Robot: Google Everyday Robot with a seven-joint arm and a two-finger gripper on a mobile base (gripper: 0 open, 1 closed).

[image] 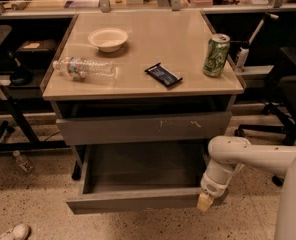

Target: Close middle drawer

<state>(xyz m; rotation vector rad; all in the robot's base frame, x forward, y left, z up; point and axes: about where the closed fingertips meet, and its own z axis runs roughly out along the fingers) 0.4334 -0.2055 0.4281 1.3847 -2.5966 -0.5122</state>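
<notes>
Where the cabinet opens below the tabletop (188,39), shows middle drawer (133,200) pulled well out toward the camera, dark grey inside, plain flat front at the bottom of the view. Sits directly under a taller grey front (143,128) with pale scratch marks, set back beneath the tabletop edge, dark gap above it.

Puts gripper (205,202) at the right end of the middle drawer's front, low at that corner. Touching the front or just ahead of it: cannot tell. Shows only a yellowish end there; cannot tell whether jaws are released or clenched. Hangs off a white arm (248,156) coming in from the right edge, bent at the elbow, wrist angled down and left, beside the drawer's right side.

On the tabletop:
- white bowl (108,38), upright, back left
- clear water bottle (85,68), lying on its side near the left front edge, just in front of the bowl, not touching it
- dark snack wrapper (163,75), flat, near the front middle
- green can (216,55), upright, near the right edge, apart from the wrapper

On the speckled floor (38,209): white shoe (13,232) at the bottom left corner, small bottle (22,161) lying at left by black desk legs. Black chair (288,84) at far right, behind the arm.
</notes>
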